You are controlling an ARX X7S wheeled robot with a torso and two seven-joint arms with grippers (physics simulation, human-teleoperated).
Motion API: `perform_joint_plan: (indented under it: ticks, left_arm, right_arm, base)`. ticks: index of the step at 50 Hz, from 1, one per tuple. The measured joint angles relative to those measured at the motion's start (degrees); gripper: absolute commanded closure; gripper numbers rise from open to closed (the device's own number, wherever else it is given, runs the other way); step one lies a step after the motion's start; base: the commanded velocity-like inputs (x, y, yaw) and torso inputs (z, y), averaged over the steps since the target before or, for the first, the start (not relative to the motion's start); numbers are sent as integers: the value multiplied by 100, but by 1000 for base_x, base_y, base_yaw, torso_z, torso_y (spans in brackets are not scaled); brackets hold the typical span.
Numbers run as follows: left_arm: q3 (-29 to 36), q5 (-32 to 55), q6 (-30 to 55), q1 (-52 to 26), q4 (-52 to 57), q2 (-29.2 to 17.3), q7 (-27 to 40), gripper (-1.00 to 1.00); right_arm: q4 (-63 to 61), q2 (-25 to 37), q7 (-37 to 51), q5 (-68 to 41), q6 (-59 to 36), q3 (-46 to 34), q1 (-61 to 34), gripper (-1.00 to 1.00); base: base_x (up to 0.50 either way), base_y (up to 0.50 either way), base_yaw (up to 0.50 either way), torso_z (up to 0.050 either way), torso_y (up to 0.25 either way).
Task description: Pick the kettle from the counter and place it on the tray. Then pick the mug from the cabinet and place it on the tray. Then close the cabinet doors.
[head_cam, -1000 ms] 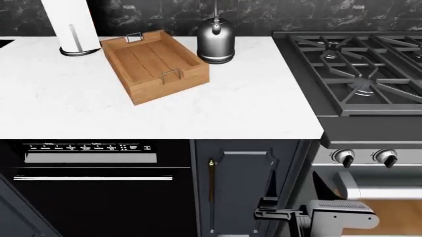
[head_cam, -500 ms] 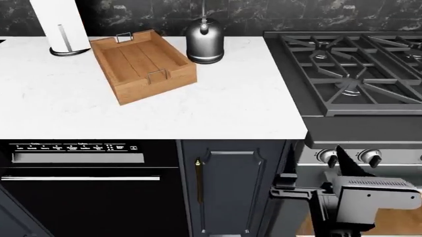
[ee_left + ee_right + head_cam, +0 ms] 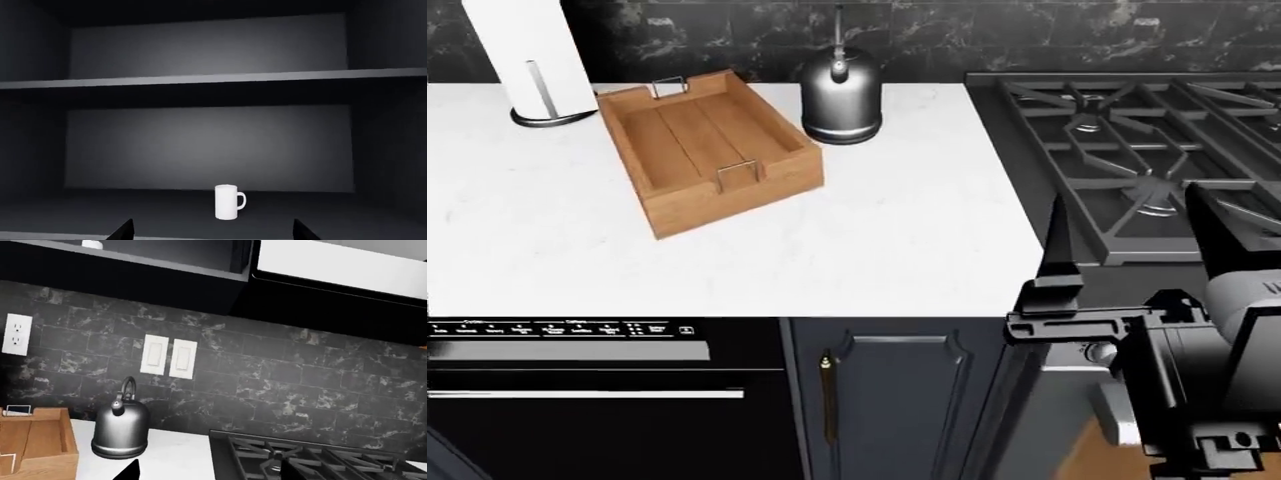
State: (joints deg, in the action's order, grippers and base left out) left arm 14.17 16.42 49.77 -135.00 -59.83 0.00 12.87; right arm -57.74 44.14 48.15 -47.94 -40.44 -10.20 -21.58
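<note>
The right tool (image 3: 1128, 225) is seen in the head view raised at the bench's right edge, over the gap between the bench (image 3: 868, 230) and the hob (image 3: 1134, 150); its two dark fingers are spread wide and nothing is held between them. Of the left tool (image 3: 213, 231) only two finger tips are shown in its own wrist view, set well apart and empty, pointed into the cabinet (image 3: 213, 80).

One kettle (image 3: 839, 95) stands upright at the back of the bench, just beside the far corner of the one tray (image 3: 701, 150), which is empty. It is judged to be stiff, fairly heavy and slippery on its polished dome, so the thin arched handle (image 3: 127, 388) is taken as the best hold.

One mug (image 3: 227, 201) stands upright on the lower cabinet shelf. It is judged light, rigid and breakable, best clasped across its body. One paper-towel roll (image 3: 523, 55) stands beyond the tray.
</note>
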Motion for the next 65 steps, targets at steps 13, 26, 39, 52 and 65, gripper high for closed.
perform_joint_plan:
  ticks: [13,26,39,52,65]
  left_arm:
    - [-68,-165,62,0,89,0,-50,-100]
    - [-130,-291,131,0,179,0,-91,-100]
    - [-170,-385,141,2,170,0,-124,-100]
    - [-165,-423,119,0,112,-1,-144,-100]
    - [-185,-492,97,10,39,-1,-183,-100]
  right_arm:
    - [-71,420,409,-300,148,-321,-212,-100]
    - [-101,599,585,-418,233,-481,-326,-100]
    - [-184,1556,1378,-1156,952,-1679,-1732,-100]
    - [-214,2584,2247,-1531,2239,-4804,-4575,-100]
    - [-210,2916,2687,-1488,2964,-6973,-6330,-100]
  base:
    - [500,0,0,0,0]
    - [500,0,0,0,1]
    - [500,0,0,0,2]
    - [500,0,0,0,1]
    - [500,1,0,0,2]
